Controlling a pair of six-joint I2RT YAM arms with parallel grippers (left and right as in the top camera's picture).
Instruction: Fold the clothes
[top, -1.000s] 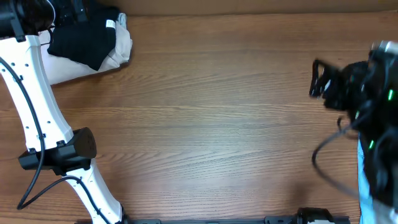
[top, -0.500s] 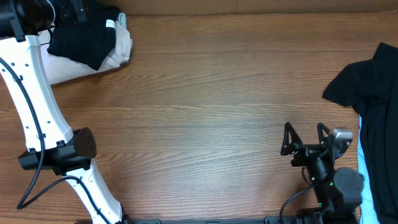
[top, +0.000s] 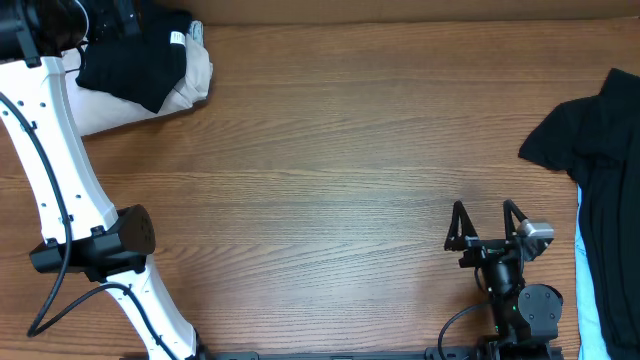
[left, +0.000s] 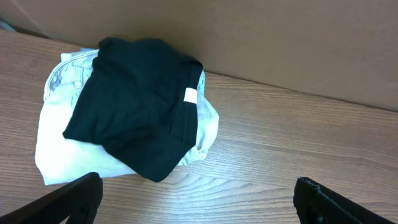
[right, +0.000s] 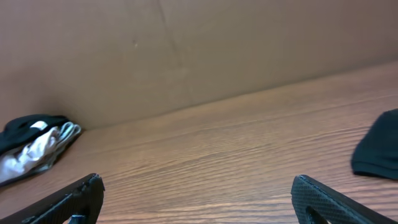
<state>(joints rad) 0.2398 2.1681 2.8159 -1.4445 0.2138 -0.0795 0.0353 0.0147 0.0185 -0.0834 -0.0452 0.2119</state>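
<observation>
On the wooden table (top: 330, 150), left end effector (left: 198, 184) and right end effector (top: 484, 212) gape empty.

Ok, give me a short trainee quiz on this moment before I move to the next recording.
1. True or false: the labelled black garment lies on top of the cream-white bundle.
2. Pick one: the right tool is A) shut on cloth, B) open and empty, C) out of view.
3. Fill the gap: the other black garment lies at the ___ edge of the overhead view.
Key: 1 true; 2 B; 3 right.
</observation>
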